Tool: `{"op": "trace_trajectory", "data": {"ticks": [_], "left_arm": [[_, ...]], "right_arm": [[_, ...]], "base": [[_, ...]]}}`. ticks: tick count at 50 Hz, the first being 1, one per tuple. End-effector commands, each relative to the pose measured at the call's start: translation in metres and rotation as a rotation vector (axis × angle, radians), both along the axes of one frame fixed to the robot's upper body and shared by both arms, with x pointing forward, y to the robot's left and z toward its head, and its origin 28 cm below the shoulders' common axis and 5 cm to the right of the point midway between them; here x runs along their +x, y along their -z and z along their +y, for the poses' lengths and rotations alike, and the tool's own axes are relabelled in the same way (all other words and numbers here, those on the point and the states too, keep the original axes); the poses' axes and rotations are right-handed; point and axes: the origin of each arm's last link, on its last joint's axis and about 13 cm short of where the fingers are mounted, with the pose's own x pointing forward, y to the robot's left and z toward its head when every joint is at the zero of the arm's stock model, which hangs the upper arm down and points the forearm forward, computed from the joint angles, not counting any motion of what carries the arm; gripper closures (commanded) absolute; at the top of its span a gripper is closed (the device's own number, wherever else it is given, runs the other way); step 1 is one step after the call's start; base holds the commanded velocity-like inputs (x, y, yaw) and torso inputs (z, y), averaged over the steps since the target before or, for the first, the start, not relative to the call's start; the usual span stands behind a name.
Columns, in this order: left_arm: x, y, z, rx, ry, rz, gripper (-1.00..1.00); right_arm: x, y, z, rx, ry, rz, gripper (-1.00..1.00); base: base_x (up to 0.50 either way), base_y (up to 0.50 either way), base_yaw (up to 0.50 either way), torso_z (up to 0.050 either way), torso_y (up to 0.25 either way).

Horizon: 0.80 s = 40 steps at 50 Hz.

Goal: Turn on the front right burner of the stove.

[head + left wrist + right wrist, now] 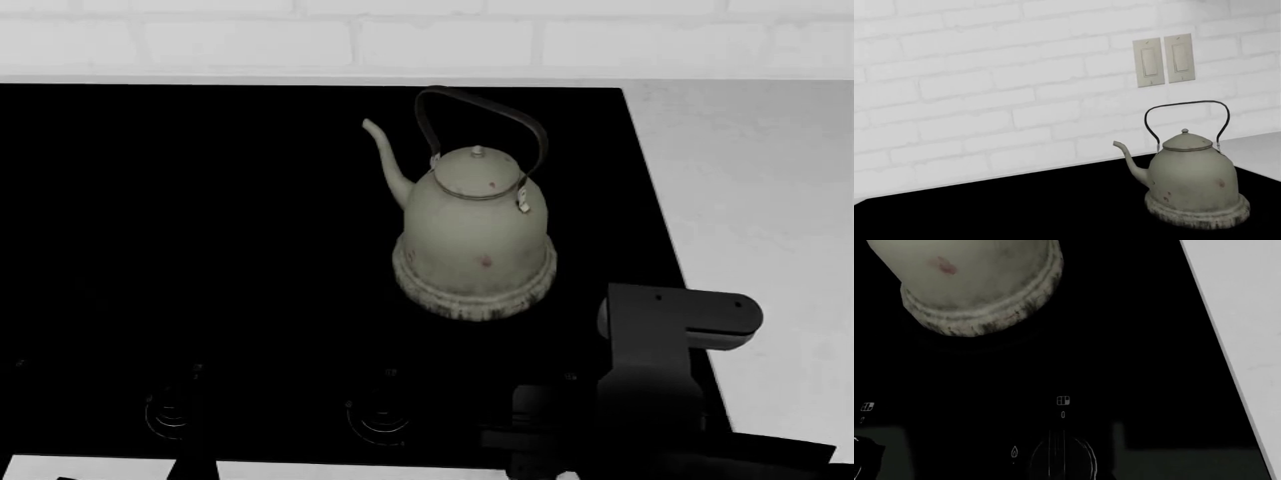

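The stove (200, 200) is a wide glossy black glass cooktop; it also shows in the left wrist view (1021, 210) and the right wrist view (1134, 340). Faint ring controls (380, 415) lie along its front edge. My right gripper (534, 440) hangs over the front right end of that row, black on black, so its jaws cannot be made out. In the right wrist view a round control (1062, 460) with a "0" and a burner mark above it lies right below the camera. My left gripper is only a dark shape (194, 467) at the front edge.
A worn grey-green kettle (474, 235) stands on the stove's right half, behind the controls, also in the left wrist view (1191, 180) and the right wrist view (974, 285). Pale counter (761, 200) lies right of the stove. A white brick wall carries two switches (1163, 60).
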Motion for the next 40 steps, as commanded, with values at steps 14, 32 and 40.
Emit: {"op": "trace_trajectory", "data": {"ticks": [14,32,40], "left_arm": [[0.000,0.000,0.000,0.000,0.000,0.000,-1.00],[0.001,0.001,-0.001,0.012,0.000,0.006,-1.00],[0.001,0.001,-0.001,0.018,0.000,0.010,-1.00]], "right_arm": [[-0.022,0.031,0.006,-0.099,-0.099,0.157,1.00],[-0.010,0.021,-0.015,-0.230,-0.292,0.077,1.00],[-0.007,0.026,-0.021,-0.256,-0.372,0.103,1.00]], "base": [[-0.01,0.00,-0.01,-0.001,0.000],[-0.01,0.00,0.00,0.000,0.000],[0.00,0.00,0.00,0.000,0.000]]}}
